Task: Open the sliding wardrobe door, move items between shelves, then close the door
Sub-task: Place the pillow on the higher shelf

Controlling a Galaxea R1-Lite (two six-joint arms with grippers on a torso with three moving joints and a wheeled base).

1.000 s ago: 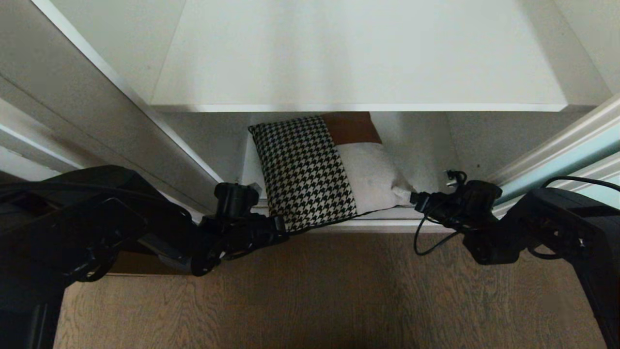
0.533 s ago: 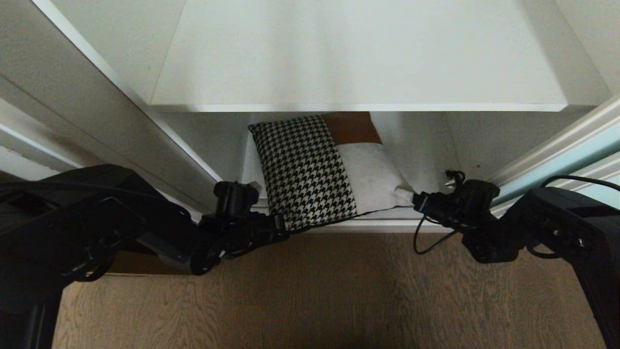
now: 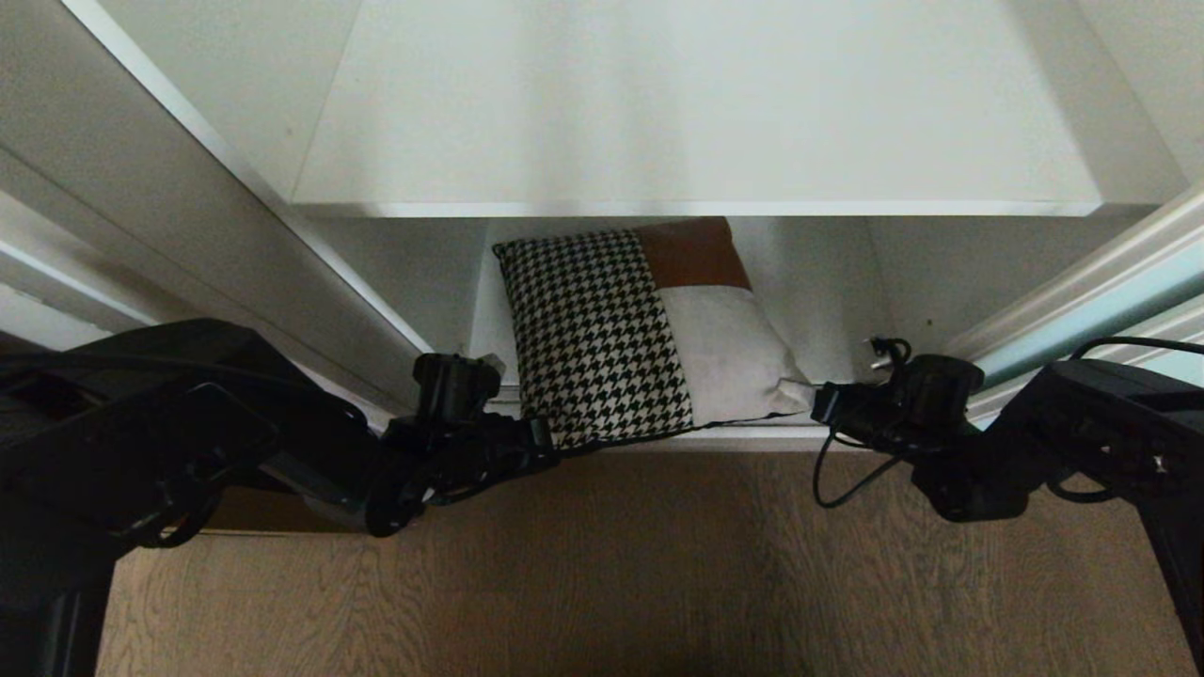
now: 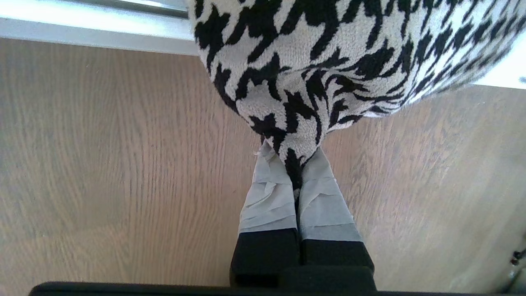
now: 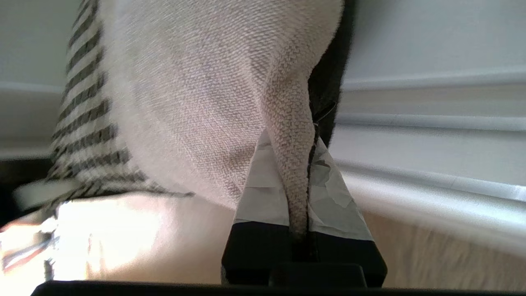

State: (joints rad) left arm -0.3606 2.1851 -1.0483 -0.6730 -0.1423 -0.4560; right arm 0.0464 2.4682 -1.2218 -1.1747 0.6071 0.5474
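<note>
A cushion (image 3: pixel 602 338) with a black-and-white houndstooth panel, a brown patch and a cream patch lies on the lower white shelf (image 3: pixel 828 301), under the upper shelf (image 3: pixel 696 209). My left gripper (image 3: pixel 547 437) is shut on its near left corner, and the taped fingers (image 4: pixel 267 197) pinch the houndstooth fabric (image 4: pixel 328 61) at the left gripper (image 4: pixel 292 155). My right gripper (image 3: pixel 816 402) is shut on the near right cream corner. In the right wrist view the cream fabric (image 5: pixel 197 94) runs between the pads at the right gripper (image 5: pixel 294 142). The sliding wardrobe door (image 3: pixel 1082 324) stands pushed aside at the right.
Wood floor (image 3: pixel 640 564) lies in front of the wardrobe. A grey side panel (image 3: pixel 188 188) slants along the left of the opening. A loose black cable (image 3: pixel 842 480) hangs under my right wrist. The upper shelf overhangs the cushion's far edge.
My right gripper has shut on the cushion's cream corner and moved slightly right and toward me. The cushion has shifted a little to the right. The left gripper keeps its hold.
</note>
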